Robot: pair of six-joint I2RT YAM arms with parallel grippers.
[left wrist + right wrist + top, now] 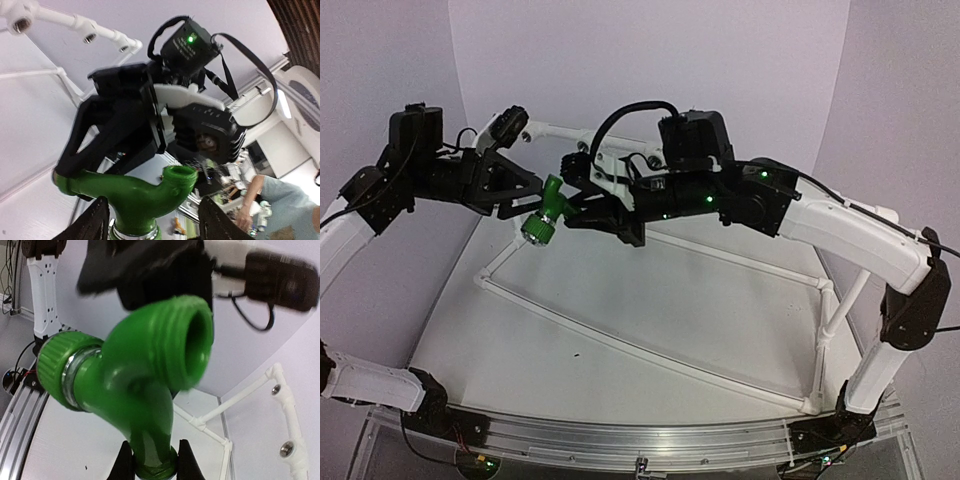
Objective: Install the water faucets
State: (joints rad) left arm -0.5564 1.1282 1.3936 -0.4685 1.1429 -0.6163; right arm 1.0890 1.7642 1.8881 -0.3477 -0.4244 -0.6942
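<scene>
One green faucet (pixel 548 207) with a silver ring and a ribbed green cap is held in the air between both arms, above the back left of the table. My right gripper (pixel 154 463) is shut on the faucet's narrow stem end (pixel 150 440); it also shows in the top view (pixel 576 209). My left gripper (pixel 155 210) is open, its fingers (pixel 95 220) standing wide on either side of the faucet body (pixel 135 192) near the silver ring. In the top view the left gripper (pixel 523 205) sits just left of the faucet.
A white pipe frame (pixel 650 352) lies on the table with uprights at the right. A raised pipe rail at the back carries tee fittings with dark round sockets (pixel 90 36), which also show in the right wrist view (pixel 276 389). A person (pixel 260 200) is in the background.
</scene>
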